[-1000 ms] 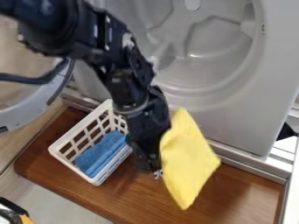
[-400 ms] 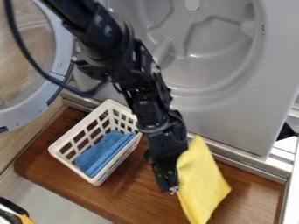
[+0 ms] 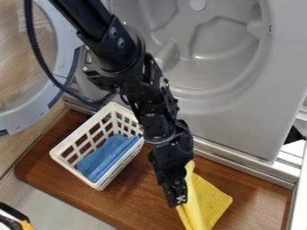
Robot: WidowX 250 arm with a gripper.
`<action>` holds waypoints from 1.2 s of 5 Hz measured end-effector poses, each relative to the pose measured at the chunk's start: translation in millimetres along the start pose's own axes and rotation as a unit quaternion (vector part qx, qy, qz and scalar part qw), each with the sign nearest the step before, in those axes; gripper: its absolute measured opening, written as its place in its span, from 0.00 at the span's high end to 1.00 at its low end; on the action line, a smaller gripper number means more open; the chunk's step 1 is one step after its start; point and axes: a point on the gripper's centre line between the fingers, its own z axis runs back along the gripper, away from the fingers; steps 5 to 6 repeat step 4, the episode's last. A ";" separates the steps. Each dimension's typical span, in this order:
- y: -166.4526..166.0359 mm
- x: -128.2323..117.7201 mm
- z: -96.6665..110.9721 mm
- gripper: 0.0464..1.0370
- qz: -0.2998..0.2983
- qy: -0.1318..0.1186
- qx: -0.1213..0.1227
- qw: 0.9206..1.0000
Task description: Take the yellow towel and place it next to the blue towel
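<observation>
- Camera view: the claw (image 3: 180,201) is down at the lower centre of the frame, opening at the yellow towel's gathered folds.
- Over the last second, the claw has travelled down and to the right in the frame, taking the yellow towel with it; the cloth's upper end has dropped and the broad hanging sheet has become creased and bunched.
- Part of the yellow towel now seems to rest on the wooden surface (image 3: 258,195), though the frame's bottom edge cuts off its lower end, so how much of it is supported I cannot tell.
- The white basket (image 3: 75,172) has stayed where it was, left of centre, with the blue towel (image 3: 108,155) folded inside.
- For the task, this shift works the right way: the yellow towel is being set down outside the basket, beside the blue towel's place in it, so the placing looks nearly finished.
- What it probably needs next is for the claw to finish letting go of the towel and draw away.
- A trailing corner could catch on the claw as it draws away.
</observation>
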 end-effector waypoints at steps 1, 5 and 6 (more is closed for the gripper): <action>8.0 -8.8 13.0 0.03 0.086 0.012 0.054 0.995; 11.9 -23.4 53.2 0.04 0.296 0.095 0.156 0.938; 11.9 -23.4 53.2 0.04 0.296 0.095 0.156 0.938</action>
